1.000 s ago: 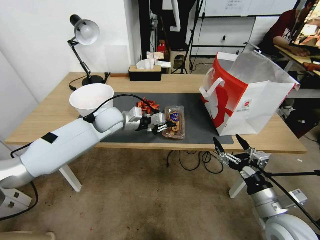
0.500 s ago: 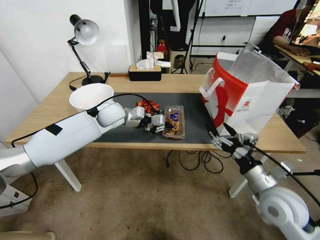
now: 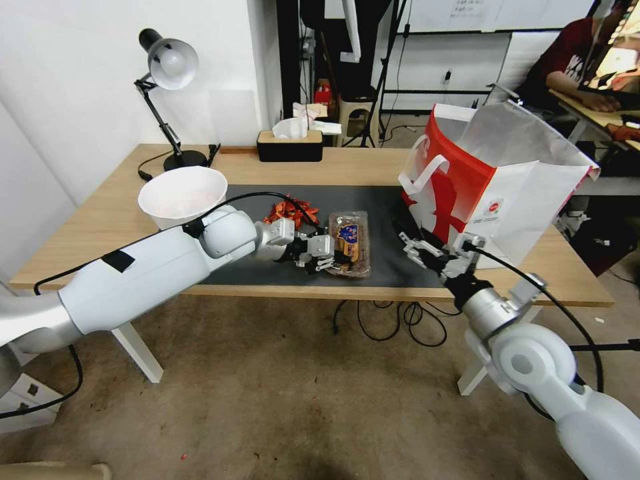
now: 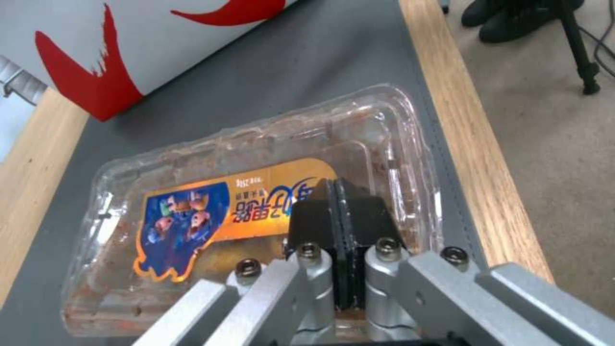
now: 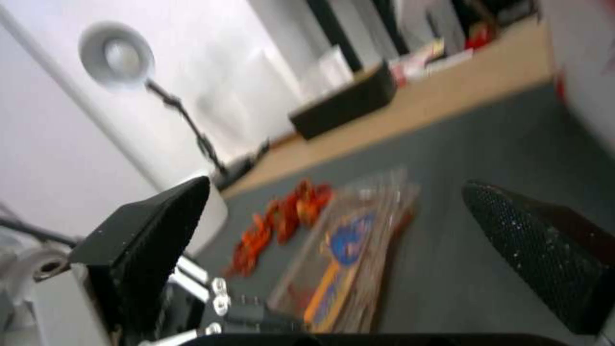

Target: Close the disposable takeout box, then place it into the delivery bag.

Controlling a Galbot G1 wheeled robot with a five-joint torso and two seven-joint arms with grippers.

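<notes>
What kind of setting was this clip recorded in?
Most likely an office or lab set up as a test bench: a wooden desk with a desk lamp and tissue box, camera tripods behind, and a person working at a monitor in the background.

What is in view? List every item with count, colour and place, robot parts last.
takeout box: one, clear with blue and orange label, lid down, on the mat's front middle
delivery bag: one, white and red, standing open at the table's right
mat: one, dark grey, on the table
bowl: one, white, left of the mat
red scraps: a small pile, beside the box
tissue box: one, black, far edge
lamp: one, black and silver, far left
left gripper: shut, tips on the box lid
right gripper: open, over the mat near the bag
</notes>
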